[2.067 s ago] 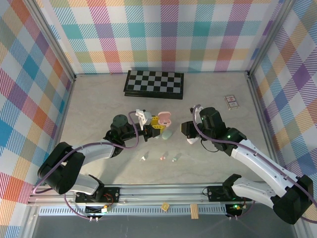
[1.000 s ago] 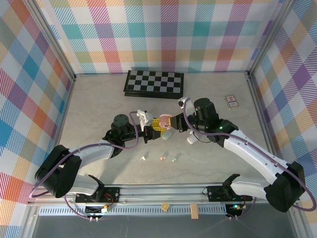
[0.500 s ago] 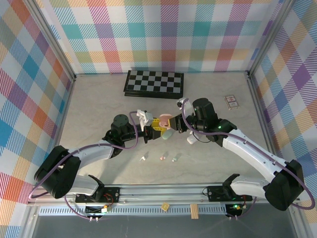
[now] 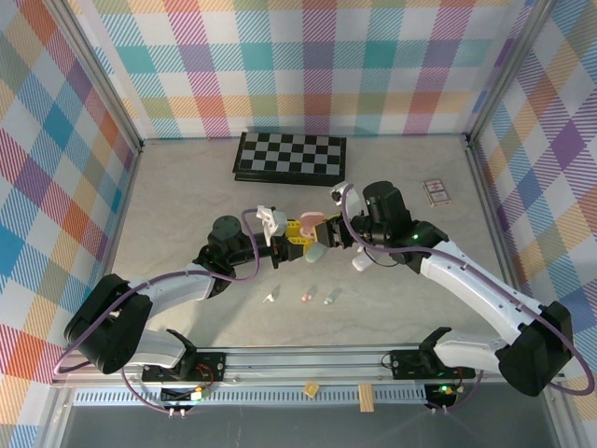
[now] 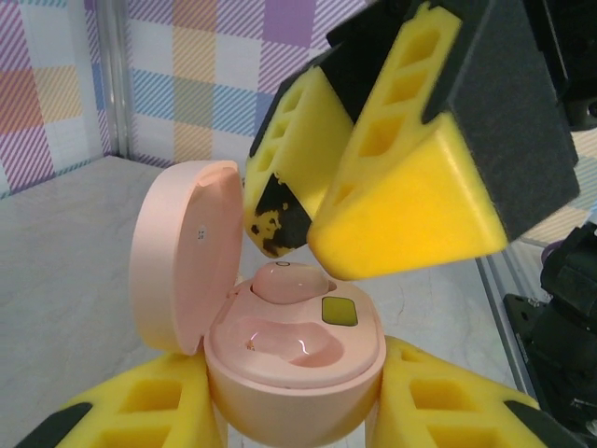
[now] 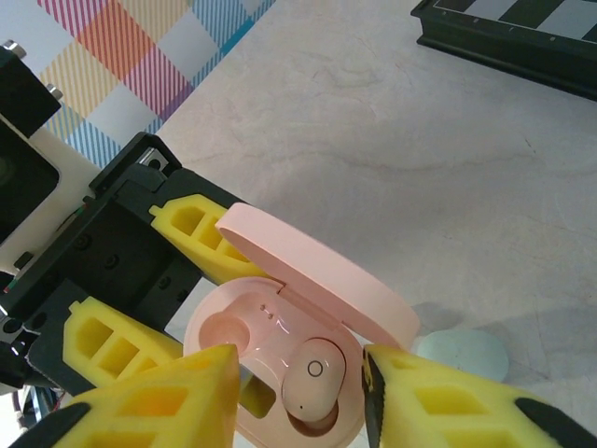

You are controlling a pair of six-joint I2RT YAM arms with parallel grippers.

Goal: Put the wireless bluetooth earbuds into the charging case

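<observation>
My left gripper is shut on an open pink charging case and holds it upright, lid swung back. A pink earbud sits in one socket; the other socket is bare. My right gripper hangs open just over the case, one yellow finger on each side of the seated earbud without touching it. On the table in front lie a white earbud, a pink one and a mint one.
A mint case lies shut under the grippers, and a white case lies beside the right arm. A folded chessboard sits at the back and a card deck at the back right.
The right gripper's jaws have spread apart over the pink case, leaving the pink earbud in its socket. The left arm has stayed almost where it was; the right gripper has shifted sideways, risen a little and turned.
</observation>
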